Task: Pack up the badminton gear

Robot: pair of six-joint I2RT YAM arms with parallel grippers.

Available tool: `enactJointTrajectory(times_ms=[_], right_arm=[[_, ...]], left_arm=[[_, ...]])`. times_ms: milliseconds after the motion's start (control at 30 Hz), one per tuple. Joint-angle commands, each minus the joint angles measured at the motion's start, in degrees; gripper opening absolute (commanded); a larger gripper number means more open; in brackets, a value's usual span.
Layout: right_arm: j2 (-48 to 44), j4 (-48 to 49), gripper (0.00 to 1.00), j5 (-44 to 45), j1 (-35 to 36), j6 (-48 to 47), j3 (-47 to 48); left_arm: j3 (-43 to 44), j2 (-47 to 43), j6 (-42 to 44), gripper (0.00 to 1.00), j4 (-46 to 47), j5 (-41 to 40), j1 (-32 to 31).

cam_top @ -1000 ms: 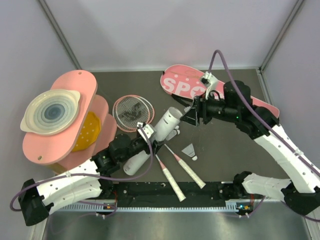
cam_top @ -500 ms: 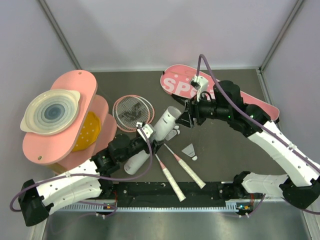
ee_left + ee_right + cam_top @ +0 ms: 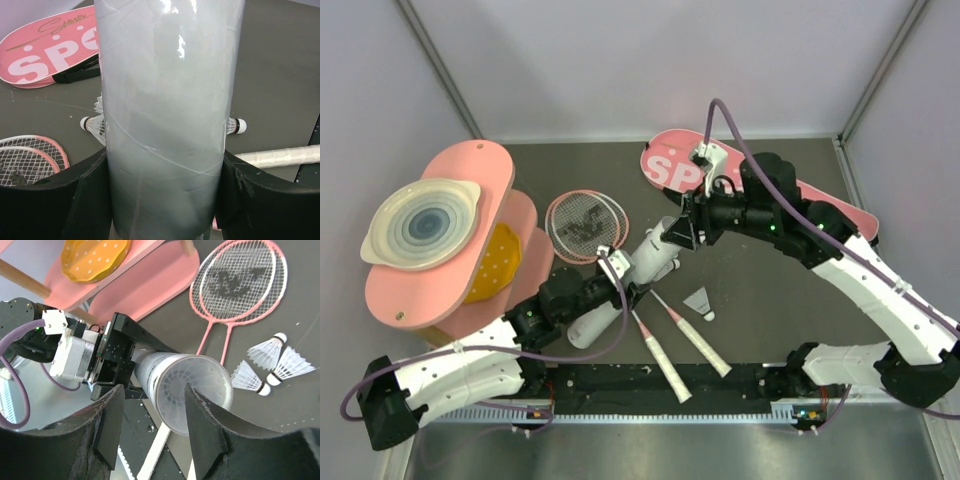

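My left gripper (image 3: 164, 170) is clamped on the long white tube (image 3: 658, 250). In its wrist view the black fingers (image 3: 75, 200) press the tube's wall from both sides. From above, the tube lies slanted at the middle of the table, its open mouth pointing toward 1 o'clock and its other end toward 7 o'clock, near the arm bases.

My right gripper (image 3: 155, 389) sits at the tube's mouth with its fingers (image 3: 107, 430) spread apart. The round opening shows in the gap between them. I cannot tell whether either finger touches the rim. Something ribbed and white shows inside the tube, but I cannot tell what it is.

Three small white shuttlecocks (image 3: 267, 347) lie close together on the dark table (image 3: 770, 290) just beside the tube's mouth, toward 3 o'clock in the right wrist view. One more shuttlecock (image 3: 700, 300) lies apart at about 5 o'clock from the mouth in the top view.

The two pink-framed rackets (image 3: 585, 222) lie overlapping at 10 o'clock from the tube. Their shafts pass under it, and the white handles (image 3: 705, 350) come out near the table's near edge.

The pink "SPORT" bag (image 3: 665, 168) lies flat at the far side at 12 to 1 o'clock, partly hidden by my right arm.

At 9 o'clock stand the pink rounded boards (image 3: 470, 175) with the white ringed dish (image 3: 420, 222) on top and a yellow dotted dish (image 3: 495, 265) on a lower board.
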Motion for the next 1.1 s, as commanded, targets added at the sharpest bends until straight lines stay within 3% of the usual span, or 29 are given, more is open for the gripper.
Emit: enactJointTrajectory(times_ms=[0,167,400,567,767,967,1067], right_arm=[[1.7,1.3,0.47,-2.2,1.4,1.6,1.5],[0.9,3.0,0.34,-2.7,1.4,3.7,-0.1],[-2.2,9.1,0.0,-5.0,1.4,14.5,-5.5],[-5.5,13.4,0.0,-3.1,1.4,22.4,-10.1],[-13.3,29.0,0.0,-2.4,0.1,38.8,-18.7],[-16.8,32.8,0.0,-5.2,-7.7,50.8,-18.3],[-18.2,33.6,0.0,-6.0,-10.2,51.8,-19.2]], left_arm=[[1.4,0.5,0.6,0.2,1.4,0.9,-0.1],[1.4,0.2,0.7,0.2,1.4,0.6,-0.1],[1.4,1.0,-0.2,0.18,1.8,-0.1,-0.1],[1.3,1.3,-0.9,0.15,2.3,-1.9,-0.1],[0.6,1.0,-1.6,0.11,2.4,-3.7,-0.1],[-0.2,0.0,-2.0,0.04,1.5,-4.1,-0.1],[-0.4,-0.5,-2.0,0.04,2.1,-4.0,-0.1]])
